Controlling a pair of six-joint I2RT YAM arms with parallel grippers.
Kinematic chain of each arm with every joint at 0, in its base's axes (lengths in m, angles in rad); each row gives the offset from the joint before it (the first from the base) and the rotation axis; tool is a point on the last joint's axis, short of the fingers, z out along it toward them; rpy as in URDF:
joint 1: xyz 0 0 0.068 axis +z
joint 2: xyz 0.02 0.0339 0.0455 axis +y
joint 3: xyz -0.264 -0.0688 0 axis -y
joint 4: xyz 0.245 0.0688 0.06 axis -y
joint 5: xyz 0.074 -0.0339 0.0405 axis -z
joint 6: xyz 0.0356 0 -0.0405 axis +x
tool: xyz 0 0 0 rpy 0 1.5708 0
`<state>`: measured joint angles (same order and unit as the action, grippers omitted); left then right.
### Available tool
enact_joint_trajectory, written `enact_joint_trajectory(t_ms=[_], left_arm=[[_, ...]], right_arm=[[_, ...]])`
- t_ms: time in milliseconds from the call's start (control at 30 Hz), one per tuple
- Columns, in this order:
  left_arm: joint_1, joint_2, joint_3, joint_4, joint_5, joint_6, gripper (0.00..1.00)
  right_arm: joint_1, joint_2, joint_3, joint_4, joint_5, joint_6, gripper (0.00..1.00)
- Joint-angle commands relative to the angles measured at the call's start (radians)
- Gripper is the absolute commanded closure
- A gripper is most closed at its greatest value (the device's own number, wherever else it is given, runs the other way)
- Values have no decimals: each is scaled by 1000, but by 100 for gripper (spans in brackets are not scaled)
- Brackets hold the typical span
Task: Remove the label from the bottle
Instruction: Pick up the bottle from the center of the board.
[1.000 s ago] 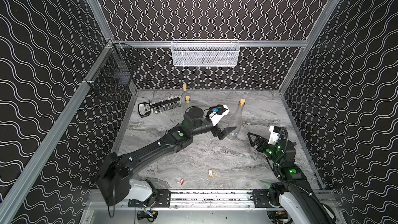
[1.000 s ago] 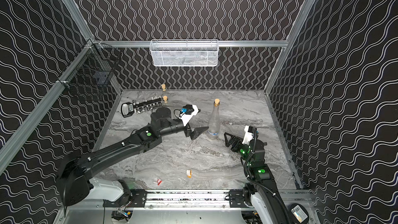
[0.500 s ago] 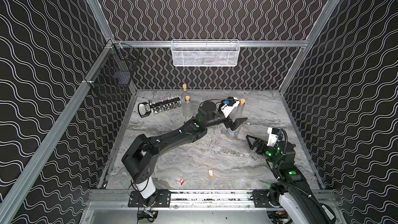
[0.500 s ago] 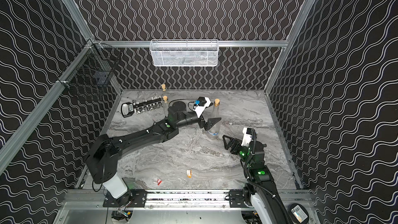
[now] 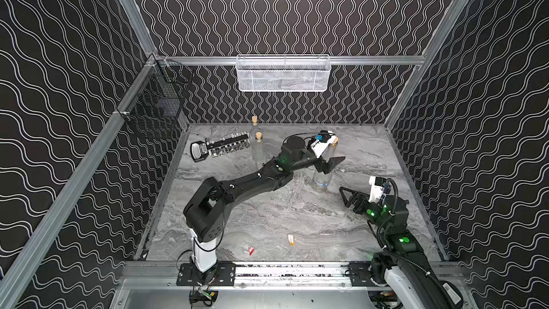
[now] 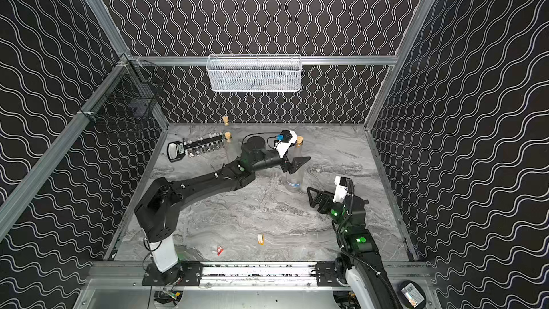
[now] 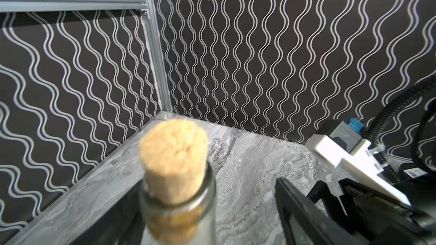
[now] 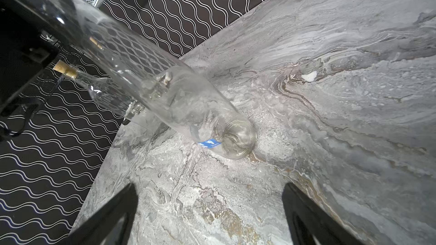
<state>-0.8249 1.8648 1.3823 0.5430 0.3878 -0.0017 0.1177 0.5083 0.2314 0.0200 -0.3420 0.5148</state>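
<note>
Wavy black-and-white walls box in your grey marbled table (image 5: 267, 218). On the back wall hangs a white mesh basket (image 5: 282, 74), and on the left wall a black wire basket (image 5: 154, 105). Your left arm reaches far across the table, and the left gripper (image 5: 332, 164) straddles the upper part of the clear bottle (image 5: 322, 178), which stands upright right of centre, toward the back. In the left wrist view a finger (image 7: 297, 208) stands apart from the neck below the cork (image 7: 173, 159). You cannot tell whether the jaws press the glass lower down. Your right gripper (image 5: 346, 195) sits low near the bottle's base, spread wide and holding nothing. Two more corked bottles (image 5: 258, 150) stand at the back beside a dark rack (image 5: 219, 147). The small blue label (image 8: 208, 143) clings near the bottle's base. Two paper scraps (image 5: 291, 239) lie near the front edge.
</note>
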Motion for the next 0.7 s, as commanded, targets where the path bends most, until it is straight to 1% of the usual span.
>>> enact_joint_trajectory(t_ms=[0,233,367,433,567,667], left_arm=[[7,20,25,25,79,-24,20],[23,58,58,35,153,-48,32],[25,59,58,37,168,-43,45],[23,57,56,32,165,-37,56],[25,44,42,30,153,-24,70],[25,19,26,24,132,-18,88]], right_arm=[[2,3,0,-1,-9,-1,3],[2,9,2,0,-9,-1,3],[3,15,0,2,-7,-1,3],[2,20,0,3,-6,1,3],[1,32,2,7,-4,-1,3],[2,41,5,2,0,-3,3]])
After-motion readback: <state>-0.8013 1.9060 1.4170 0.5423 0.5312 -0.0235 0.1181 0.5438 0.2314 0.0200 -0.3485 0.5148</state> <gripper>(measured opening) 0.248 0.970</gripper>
